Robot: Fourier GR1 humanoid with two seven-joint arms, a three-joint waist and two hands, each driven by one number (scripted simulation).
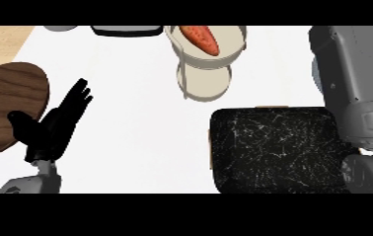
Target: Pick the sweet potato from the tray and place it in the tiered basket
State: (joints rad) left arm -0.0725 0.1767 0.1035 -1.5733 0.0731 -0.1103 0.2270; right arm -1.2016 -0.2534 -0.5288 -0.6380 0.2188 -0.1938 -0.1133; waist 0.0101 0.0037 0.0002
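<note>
The orange sweet potato (201, 38) lies in the upper bowl of the beige tiered basket (232, 46) at the top middle. The basket's lower bowl (205, 82) holds nothing. The black marbled tray (273, 151) sits at the lower right with nothing on it. My left hand (53, 124) rests open at the left, fingers up, far from both. My right forearm (346, 77) runs along the right edge beside the tray. Only a grey part of the right hand (358, 173) shows at the forearm's lower end.
A round dark wooden board (22, 97) lies at the left edge, partly behind my left hand. A black-and-white object (125, 30) and a grey one (59, 28) peek in at the top. White countertop (131, 131) lies between the board and the tray.
</note>
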